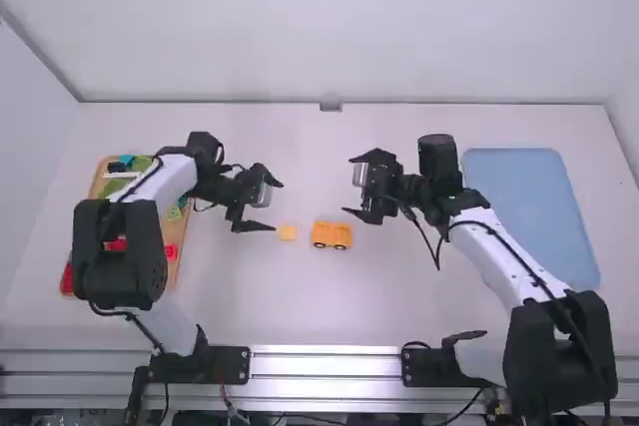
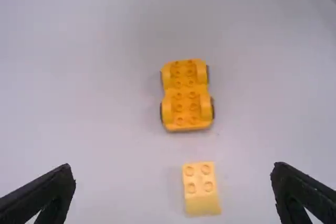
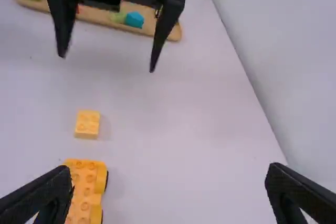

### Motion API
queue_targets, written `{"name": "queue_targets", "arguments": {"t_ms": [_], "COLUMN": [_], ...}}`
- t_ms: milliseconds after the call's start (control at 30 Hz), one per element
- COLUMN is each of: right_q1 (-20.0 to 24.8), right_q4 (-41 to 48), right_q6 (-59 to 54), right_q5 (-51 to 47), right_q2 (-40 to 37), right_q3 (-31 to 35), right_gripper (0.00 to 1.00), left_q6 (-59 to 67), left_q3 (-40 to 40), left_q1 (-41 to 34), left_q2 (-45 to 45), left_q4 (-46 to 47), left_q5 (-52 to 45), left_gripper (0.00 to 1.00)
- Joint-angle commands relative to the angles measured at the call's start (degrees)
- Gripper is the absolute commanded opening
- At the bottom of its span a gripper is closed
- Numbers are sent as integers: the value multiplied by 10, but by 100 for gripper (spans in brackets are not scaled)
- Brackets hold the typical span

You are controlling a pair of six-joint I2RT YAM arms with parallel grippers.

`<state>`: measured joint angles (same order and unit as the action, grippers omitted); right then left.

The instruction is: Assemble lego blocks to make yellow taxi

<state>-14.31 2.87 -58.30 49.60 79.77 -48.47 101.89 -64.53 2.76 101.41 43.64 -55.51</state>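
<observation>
Item 1: left pincer (image 1: 279, 207). Black, two fingers, set wide apart with nothing between the tips. Located above the tabletop (image 1: 300, 296), left of centre; the left wrist view shows both fingers spread.

Item 2: right pincer (image 1: 346, 186). Black, two fingers, likewise wide apart and empty. Located right of centre, its open end facing the left one across a gap.

Item 3: pale yellow block (image 1: 288, 232). Small, four studs, upright on the tabletop. Lies near the left pincer, just to the base side of its tips in the high view; in the left wrist view it appears between the two spread fingers, untouched. Farther from the right pincer.

Item 4: orange-yellow car base (image 1: 331, 235). Studded top, dark wheels, standing on its wheels. Lies just beside the block, on its right, the two apart. In the high view it sits toward the arm bases from the right pincer, near it and touched by neither pincer.

Item 5: wooden tray (image 3: 174, 32). At the far left, partly under the left arm; contents include red blocks (image 1: 171, 251) and a teal block (image 3: 134, 20).

Item 6: blue panel (image 1: 529, 216). Flat, rounded corners, at the right.
</observation>
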Motion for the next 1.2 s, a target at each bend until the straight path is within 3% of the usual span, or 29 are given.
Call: {"name": "queue_targets", "arguments": {"t_ms": [0,167,433,567,667,867,1000,1033,1133,1167], "right_q1": [-5,-20,-22,2,21,35,34,34,34,34], "right_q4": [-2,-18,8,31,-2,-21,-7,-5,-5,-5], "right_q6": [13,20,49,49,50,50,50,50,50,50], "right_q5": [18,18,20,87,165,182,164,165,168,168], "right_q2": [5,5,17,60,97,124,137,143,150,151], "right_q3": [6,5,6,11,13,13,13,13,13,13], "right_gripper": [98,98,98,98,98,98,98,98,98,98], "left_q6": [-80,-217,-186,-185,-173,-172,-253,-266,-274,-274], "left_q3": [37,92,109,109,113,156,194,202,214,217], "left_q1": [-2,-4,-5,-5,-5,-12,-13,-12,-12,-12], "left_q2": [12,57,113,136,144,146,146,146,146,146], "left_q4": [-57,-216,-240,-251,-249,-323,-422,-440,-462,-463], "left_q5": [-26,-54,-52,-51,-52,-49,-50,-50,-51,-50], "left_gripper": [99,99,99,99,99,100,96,89,82,74]}}
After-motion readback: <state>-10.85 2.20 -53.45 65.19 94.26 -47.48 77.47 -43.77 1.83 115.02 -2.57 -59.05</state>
